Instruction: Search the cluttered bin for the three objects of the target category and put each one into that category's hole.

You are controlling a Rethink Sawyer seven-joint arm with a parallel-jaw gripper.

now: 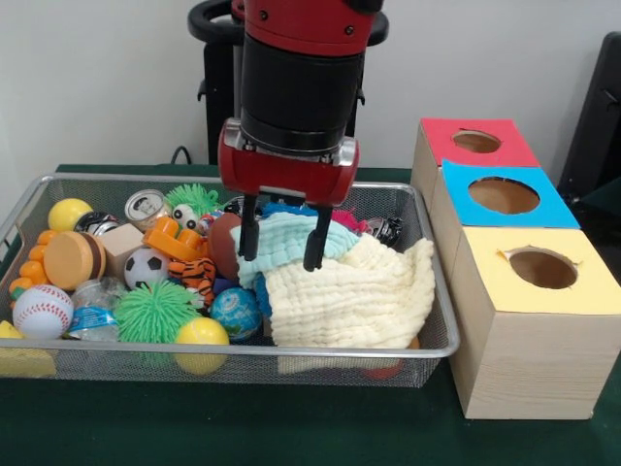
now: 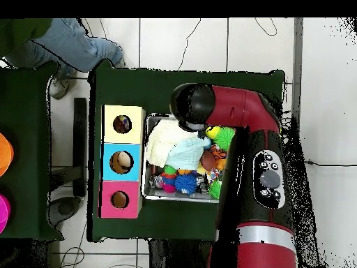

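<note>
The wire mesh bin (image 1: 243,352) is full of toys and cloths. My gripper (image 1: 281,254) hangs over its middle, open, with its two black fingers (image 1: 247,238) down on either side of the bunched pale teal cloth (image 1: 286,236). The larger cream cloth (image 1: 349,291) lies draped in front of and to the right of it, against the bin's front right. I cannot make out the white dotted cloth. The yellow-topped hole (image 1: 541,267) is in the nearest wooden box, right of the bin. In the overhead view the arm hides the gripper; the teal cloth (image 2: 187,153), cream cloth (image 2: 160,136) and yellow hole (image 2: 122,124) show.
The blue-topped hole (image 1: 503,195) and red-topped hole (image 1: 475,142) lie behind the yellow one. Green spiky balls (image 1: 155,311), a baseball (image 1: 42,311), a yellow ball (image 1: 201,335), a small football (image 1: 146,267) and a can (image 1: 146,207) fill the bin's left half. A person's legs (image 2: 70,45) show at the overhead view's top left.
</note>
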